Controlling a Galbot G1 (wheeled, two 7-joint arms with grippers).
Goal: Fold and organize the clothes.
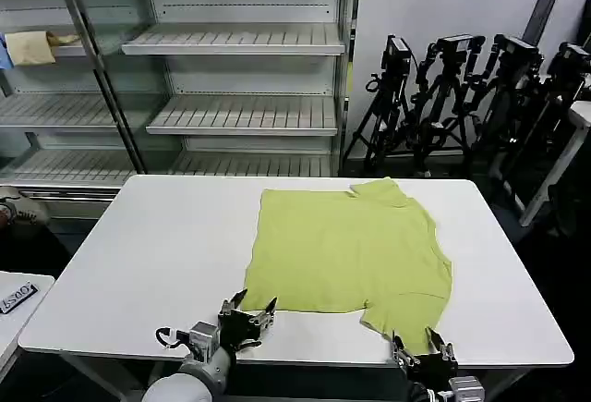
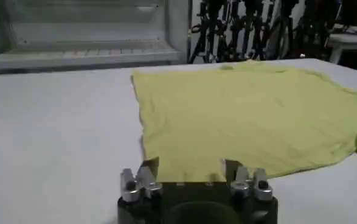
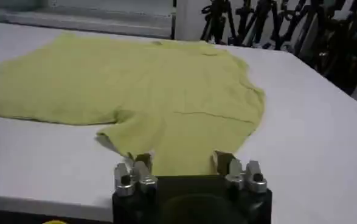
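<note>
Clearly the lime green T-shirt [image 1: 346, 249] is thin, limp and light, so it will sag, drag and bunch if lifted by one point; my judgement is that it wants pinching at two spread points along an edge or at corners, flat against the counter [image 1: 148, 254]. It lies spread on the counter's right half, partly folded, its left side straight, with a sleeve [image 1: 411, 311] reaching the near edge. The left gripper [image 1: 247, 313], fingers apart, sits at the shirt's near left corner. The right gripper [image 1: 421, 347], also spread open, hovers at the counter's near edge just by that sleeve. Bare counter lies to the left, giving room to fold; tripods [image 1: 462, 97] and shelves [image 1: 231, 79] stand well behind.
</note>
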